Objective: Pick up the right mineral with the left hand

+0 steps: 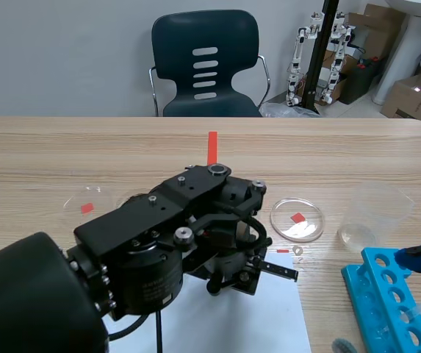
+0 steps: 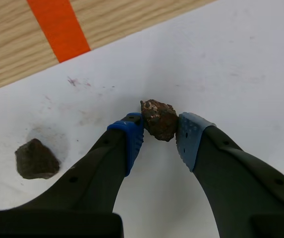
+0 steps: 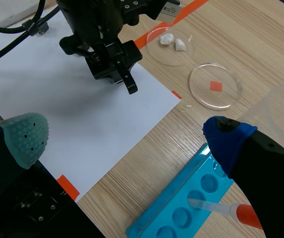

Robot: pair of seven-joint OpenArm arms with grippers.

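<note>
Reddish-brown mineral (image 2: 159, 119): over the white paper (image 2: 241, 64), clamped at the tips of my left gripper (image 2: 160, 133). A blue pad (image 2: 132, 136) presses on each flank, so the fingers stand only the stone's width apart. Lifted or resting: cannot tell. It is lumpy and slightly longer than wide, with the long axis running forward, away from my fingertips. Darker mineral (image 2: 35, 158) lies on the paper, well apart, beside the gripper. My right gripper (image 3: 127, 139): fingers wide apart, holding nothing, above the paper's edge and the blue rack (image 3: 181, 208).
</note>
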